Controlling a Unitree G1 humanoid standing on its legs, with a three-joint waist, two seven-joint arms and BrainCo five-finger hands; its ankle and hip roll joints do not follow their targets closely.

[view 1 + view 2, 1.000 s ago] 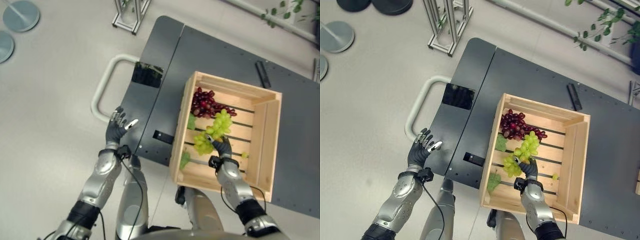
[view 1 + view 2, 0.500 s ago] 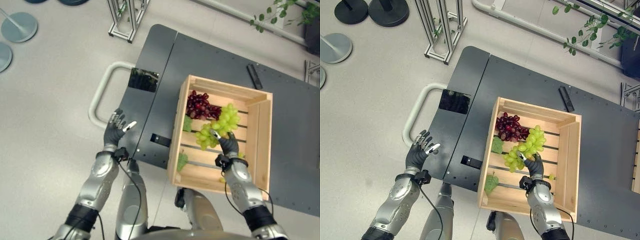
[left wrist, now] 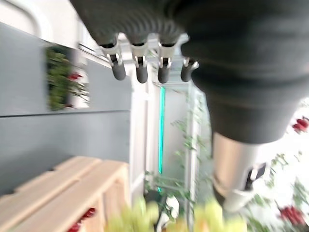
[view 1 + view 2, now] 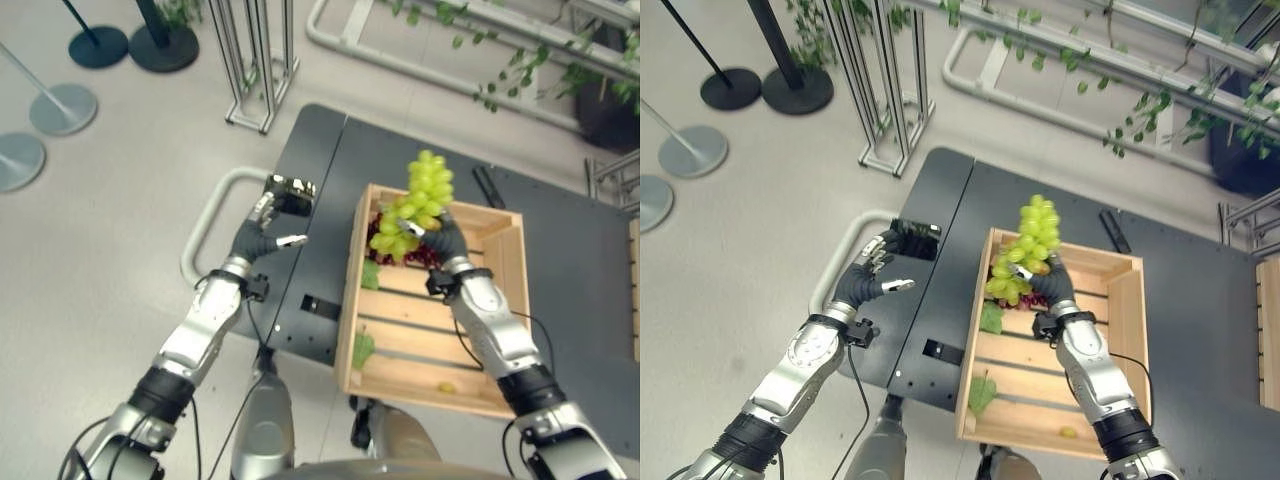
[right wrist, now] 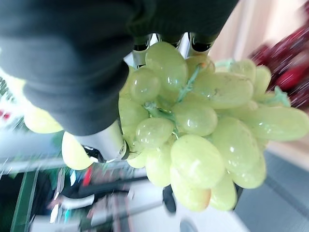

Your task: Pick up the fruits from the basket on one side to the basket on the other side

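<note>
While the green grape bunch (image 4: 1025,250) is pinched in the curled fingers of the right hand (image 4: 1050,288) above the wooden crate (image 4: 1124,330), it is best carried level and slowly, so nothing drops. Red grapes (image 4: 422,258), leaves (image 4: 990,318) and one loose grape (image 4: 1068,432) are left inside. The left hand (image 4: 868,278) is held relaxed and empty over the dark cart (image 4: 940,240).

We see a dark grey table (image 4: 590,300), 2 wooden crates (image 4: 500,300) resting on it, 1 black bar (image 4: 482,186) beside one crate's far side.
</note>
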